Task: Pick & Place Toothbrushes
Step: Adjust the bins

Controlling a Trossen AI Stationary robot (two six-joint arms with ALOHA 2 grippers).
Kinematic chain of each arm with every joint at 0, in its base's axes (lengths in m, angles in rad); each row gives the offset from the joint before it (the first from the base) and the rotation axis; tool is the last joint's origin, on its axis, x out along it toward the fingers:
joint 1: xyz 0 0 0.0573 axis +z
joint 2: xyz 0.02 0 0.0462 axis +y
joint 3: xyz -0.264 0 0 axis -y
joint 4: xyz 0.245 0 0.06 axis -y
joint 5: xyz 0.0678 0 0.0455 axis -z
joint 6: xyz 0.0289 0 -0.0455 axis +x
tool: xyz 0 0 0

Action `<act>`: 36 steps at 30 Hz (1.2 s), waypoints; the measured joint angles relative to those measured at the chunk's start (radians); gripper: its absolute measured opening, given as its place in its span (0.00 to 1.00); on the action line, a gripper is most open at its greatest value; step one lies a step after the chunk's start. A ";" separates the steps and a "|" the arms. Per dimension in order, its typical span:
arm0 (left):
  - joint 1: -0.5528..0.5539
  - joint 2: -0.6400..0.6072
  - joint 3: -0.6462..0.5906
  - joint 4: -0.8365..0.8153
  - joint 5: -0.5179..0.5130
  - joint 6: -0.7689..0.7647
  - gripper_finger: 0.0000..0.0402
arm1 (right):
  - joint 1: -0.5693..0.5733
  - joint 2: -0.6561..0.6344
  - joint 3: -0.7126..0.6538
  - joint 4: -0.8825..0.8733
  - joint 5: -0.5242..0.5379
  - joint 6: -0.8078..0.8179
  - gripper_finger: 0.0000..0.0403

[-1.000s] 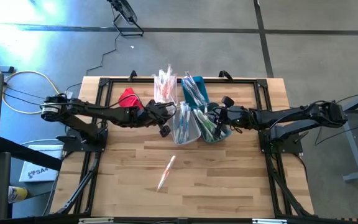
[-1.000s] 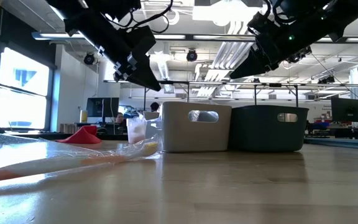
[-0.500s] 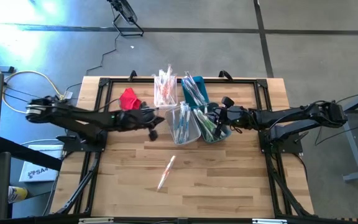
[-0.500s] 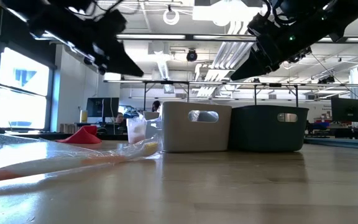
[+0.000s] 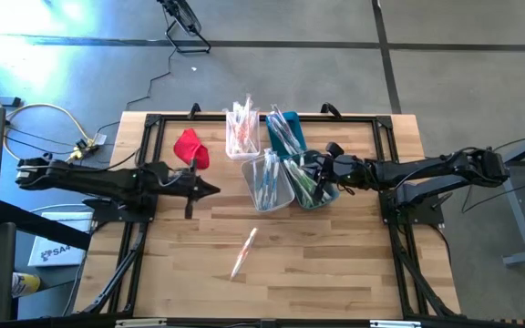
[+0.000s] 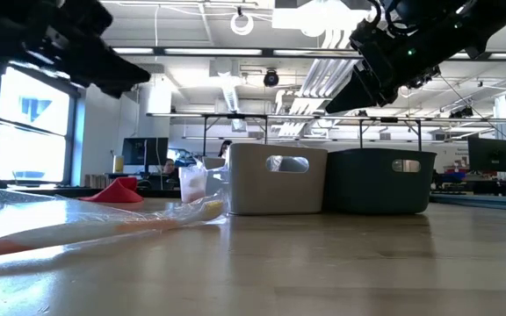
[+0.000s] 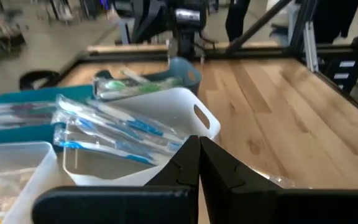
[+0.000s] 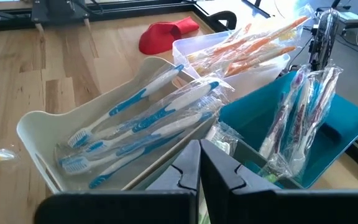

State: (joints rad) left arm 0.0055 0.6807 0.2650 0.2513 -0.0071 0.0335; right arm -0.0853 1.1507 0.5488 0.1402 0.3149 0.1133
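Note:
Wrapped toothbrushes fill several small bins at the table's far middle: blue ones in a white bin (image 5: 268,182) (image 8: 129,118), green ones in a teal bin (image 5: 313,185), orange ones in a clear bin (image 5: 241,130), more in another teal bin (image 5: 286,130). One orange-handled toothbrush (image 5: 244,252) (image 6: 104,230) lies flat on the wood nearer the front. My left gripper (image 5: 211,189) (image 7: 199,155) hangs shut and empty left of the white bin. My right gripper (image 5: 314,171) (image 8: 199,157) hangs shut and empty above the green-filled teal bin.
A red cloth (image 5: 190,146) lies at the far left of the bins. A black frame (image 5: 153,123) runs along the table's edges. Bare wood (image 5: 335,264) spreads across the near half around the loose toothbrush.
My left gripper has drawn back from the white bin toward the table's left edge, staying shut, and has tipped from slanting down to nearly level. The bins and the loose toothbrush have stayed where they were.

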 joint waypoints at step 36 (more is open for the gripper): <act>0.000 -0.259 -0.195 -0.063 0.042 -0.072 0.01 | -0.003 -0.014 0.000 -0.461 0.211 0.584 0.01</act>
State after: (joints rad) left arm 0.0059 0.4213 0.0696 0.1886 0.0345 -0.0385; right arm -0.0882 1.1366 0.5488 -0.3204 0.5256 0.6976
